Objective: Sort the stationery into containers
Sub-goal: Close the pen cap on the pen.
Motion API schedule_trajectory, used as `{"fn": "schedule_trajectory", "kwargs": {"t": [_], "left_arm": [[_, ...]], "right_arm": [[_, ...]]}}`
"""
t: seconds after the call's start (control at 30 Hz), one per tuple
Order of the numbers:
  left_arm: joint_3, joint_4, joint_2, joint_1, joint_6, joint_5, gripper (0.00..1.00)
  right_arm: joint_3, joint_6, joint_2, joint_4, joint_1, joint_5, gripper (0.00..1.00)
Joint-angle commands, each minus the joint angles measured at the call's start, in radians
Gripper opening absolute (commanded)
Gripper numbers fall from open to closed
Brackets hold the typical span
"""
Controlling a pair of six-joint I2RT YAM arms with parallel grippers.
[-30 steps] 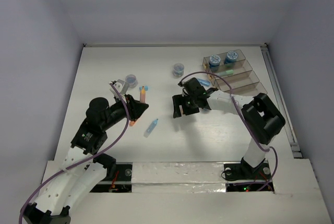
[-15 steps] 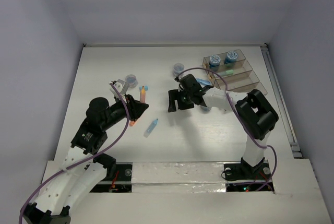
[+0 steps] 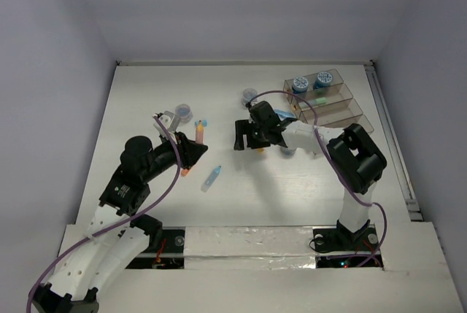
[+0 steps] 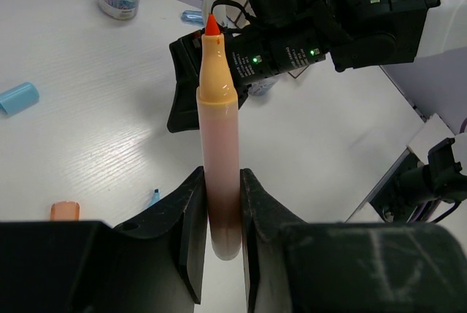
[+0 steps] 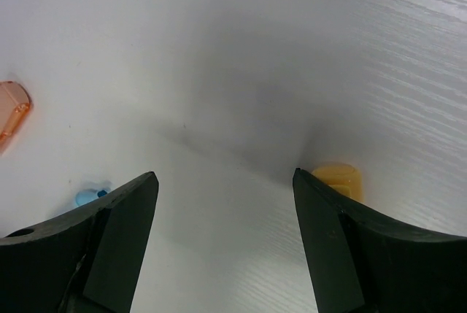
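Right pincer is spread and empty over the worktop, left of the containers. A yellow-orange cap lies just beside one fingertip, off-centre, and is likely its target. Left pincer, farther left of the containers, pinches an uncapped orange marker, its long axis across the fingers. Only the right wrist view shows the cap clearly.
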Motion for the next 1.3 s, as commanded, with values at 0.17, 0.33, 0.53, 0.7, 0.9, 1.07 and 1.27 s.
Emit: {"fn": "schedule_trajectory", "kwargs": {"t": [0.17, 0.33, 0.53, 0.7, 0.9, 1.07, 1.27], "left_arm": [[0.015, 0.031, -0.006, 0.002, 0.012, 0.0, 0.0], [0.015, 0.031, -0.006, 0.002, 0.012, 0.002, 0.0], [0.015, 0.033, -0.006, 0.002, 0.012, 0.002, 0.0], [0.013, 0.033, -0.006, 0.002, 0.012, 0.0, 0.0], [0.015, 0.033, -0.001, 0.002, 0.012, 0.002, 0.0], [0.015, 0.031, -0.001, 0.002, 0.012, 0.0, 0.0], [0.013, 0.031, -0.001, 0.002, 0.01, -0.001, 0.0]], "right_arm": [[0.036, 0.01, -0.075, 0.096, 0.007, 0.046, 0.81], [0.0, -0.021, -0.124, 0.042, 0.007, 0.137, 0.8], [0.052, -0.113, -0.086, -0.092, 0.007, 0.238, 0.8], [0.124, -0.204, -0.017, -0.206, 0.007, 0.244, 0.8], [0.154, -0.245, 0.033, -0.24, 0.007, 0.226, 0.79], [0.194, -0.27, 0.081, -0.274, 0.007, 0.235, 0.74], [0.205, -0.28, 0.112, -0.289, 0.007, 0.247, 0.62]]}}
